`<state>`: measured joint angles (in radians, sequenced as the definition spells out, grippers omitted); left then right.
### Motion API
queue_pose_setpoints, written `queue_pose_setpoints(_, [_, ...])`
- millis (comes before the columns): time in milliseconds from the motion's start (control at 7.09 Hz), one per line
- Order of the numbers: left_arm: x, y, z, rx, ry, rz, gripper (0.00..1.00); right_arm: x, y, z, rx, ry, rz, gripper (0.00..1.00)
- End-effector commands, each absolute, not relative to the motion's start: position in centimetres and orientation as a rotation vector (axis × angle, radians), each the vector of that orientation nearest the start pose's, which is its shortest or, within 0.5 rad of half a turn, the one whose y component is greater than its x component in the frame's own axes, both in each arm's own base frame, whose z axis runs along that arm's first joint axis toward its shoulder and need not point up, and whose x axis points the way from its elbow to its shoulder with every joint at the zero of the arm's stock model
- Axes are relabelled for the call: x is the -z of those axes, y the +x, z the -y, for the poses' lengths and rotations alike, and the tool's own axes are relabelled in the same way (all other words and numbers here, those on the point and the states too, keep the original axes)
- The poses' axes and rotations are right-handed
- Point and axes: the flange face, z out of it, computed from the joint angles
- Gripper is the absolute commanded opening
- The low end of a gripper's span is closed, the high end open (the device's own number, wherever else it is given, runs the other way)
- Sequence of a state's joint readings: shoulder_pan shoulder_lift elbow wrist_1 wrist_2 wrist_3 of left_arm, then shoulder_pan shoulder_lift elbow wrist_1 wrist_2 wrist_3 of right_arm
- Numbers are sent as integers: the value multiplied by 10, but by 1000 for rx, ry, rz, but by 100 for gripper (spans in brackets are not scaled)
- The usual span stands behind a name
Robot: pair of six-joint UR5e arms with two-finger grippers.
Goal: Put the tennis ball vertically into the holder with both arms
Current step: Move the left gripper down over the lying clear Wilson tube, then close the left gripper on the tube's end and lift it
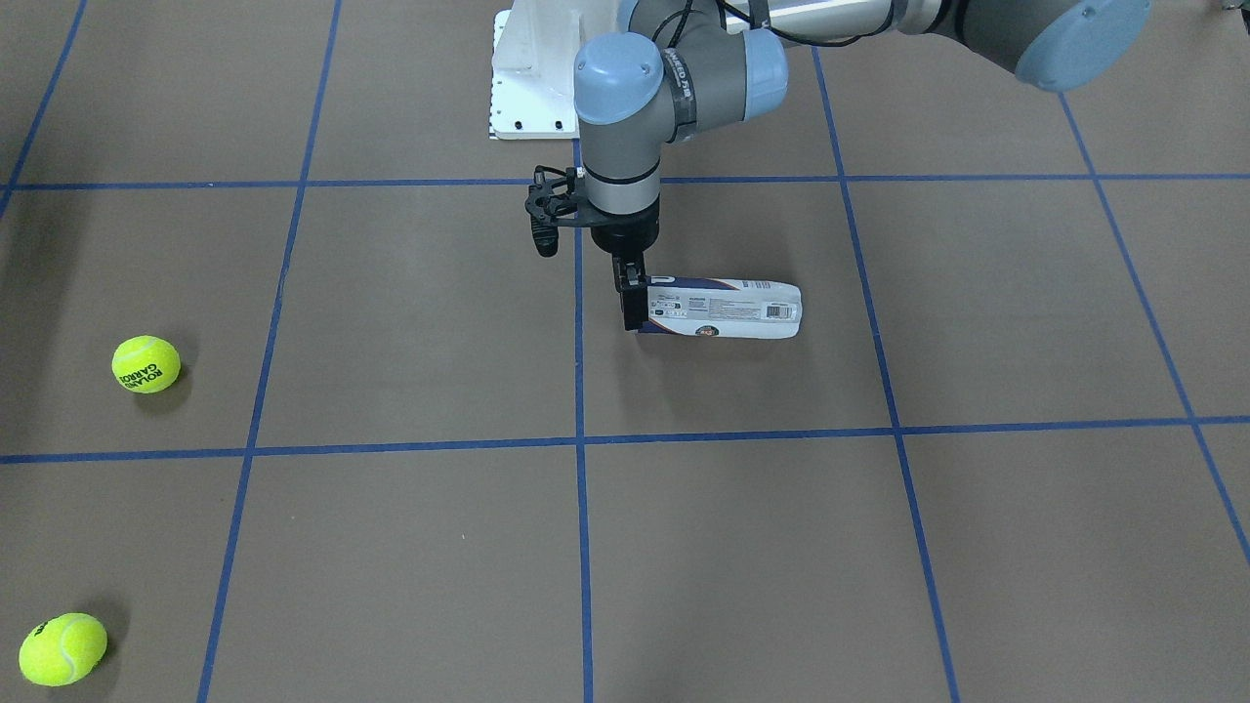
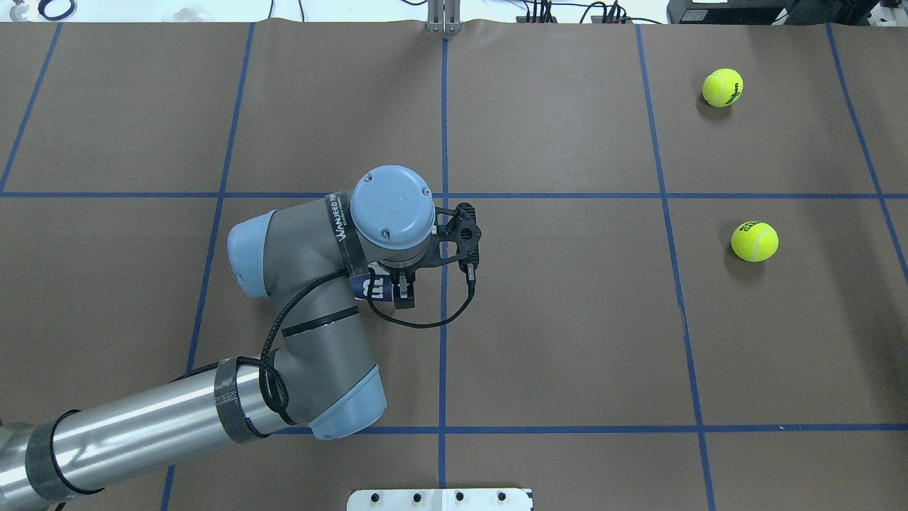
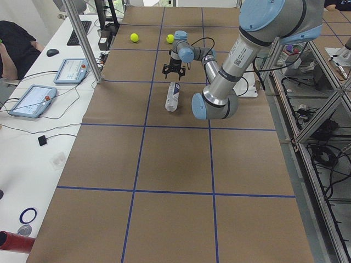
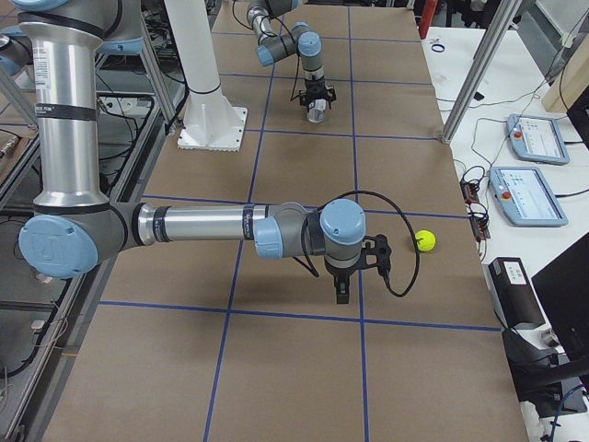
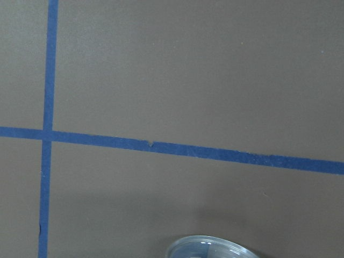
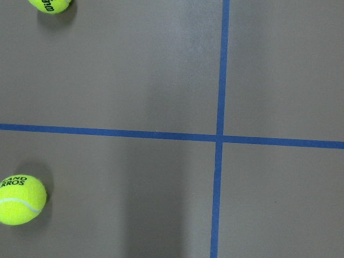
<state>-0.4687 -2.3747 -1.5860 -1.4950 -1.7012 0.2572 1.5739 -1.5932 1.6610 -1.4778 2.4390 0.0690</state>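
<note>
The holder point(image 1: 728, 310) lies on its side on the brown table, with its white label up. My left gripper point(image 1: 633, 308) points straight down at its left end, and the fingers are open. In the overhead view the arm covers most of the holder point(image 2: 369, 287), and the left gripper point(image 2: 403, 294) looks narrow but is open. The clear rim point(image 5: 209, 248) shows at the bottom of the left wrist view. Two tennis balls point(image 1: 146, 363) point(image 1: 63, 648) lie far off on my right side. My right gripper point(image 4: 340, 296) hangs over the table near one ball point(image 4: 424, 240); I cannot tell if it is open or shut.
The white pedestal base point(image 1: 532, 78) stands at my edge of the table. Both balls also show in the overhead view point(image 2: 722, 86) point(image 2: 754, 241) and in the right wrist view point(image 6: 19, 200) point(image 6: 51, 4). Blue tape lines grid the table.
</note>
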Motion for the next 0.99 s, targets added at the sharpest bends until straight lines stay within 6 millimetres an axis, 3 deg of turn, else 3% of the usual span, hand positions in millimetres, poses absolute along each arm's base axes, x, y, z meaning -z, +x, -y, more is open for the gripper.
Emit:
queue_pose_setpoints(0, [-182,583,430,-1344,670,-448,99,-608,59,490,3,122,871,100])
queue_pose_setpoints(423, [-197,587,423,-1355,647,-445,99,-608,59,490,3,122,871,100])
queue_pose_setpoints(846, [-195,600,407,-1374,647,-452,99,-610,59,489,1,119,872,100])
